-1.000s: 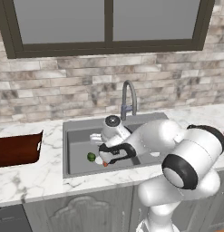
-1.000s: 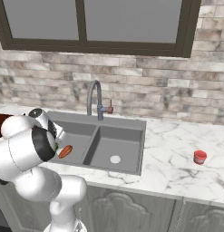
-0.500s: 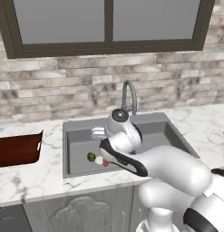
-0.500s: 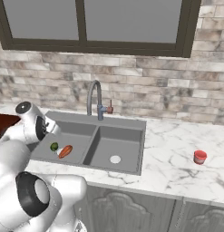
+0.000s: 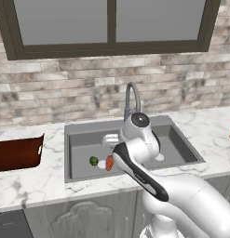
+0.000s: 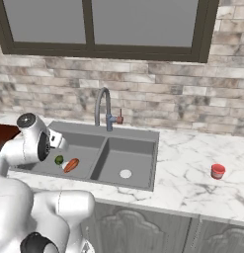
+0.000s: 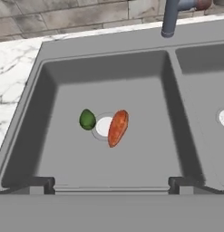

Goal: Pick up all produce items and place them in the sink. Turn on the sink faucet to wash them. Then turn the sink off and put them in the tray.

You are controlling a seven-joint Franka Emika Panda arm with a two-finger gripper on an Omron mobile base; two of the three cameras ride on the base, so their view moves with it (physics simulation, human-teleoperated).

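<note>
Sink [image 7: 109, 43] first, since everything I care about sits in it: the dark grey double basin is sunk into the marble counter [image 6: 192, 183] under the window, and from my hand camera I look straight down into its left basin. I read that as both produce items already dropped there for washing. The faucet [image 6: 104, 106] arches up from the back rim near the divider between the basins; I can't see any water running, so I judge turning it on is my next job. The tray [image 5: 17, 152], reddish-brown, waits on the counter well to the left of the sink, with nothing visible in it. In the left basin, the orange-red vegetable [image 7: 117, 128] lies tilted just beside the pale drain, and the lime [image 7: 87, 119] rests against the drain's other side. My gripper [image 7: 111, 183] hangs above that basin, fingers spread wide and holding nothing.
</note>
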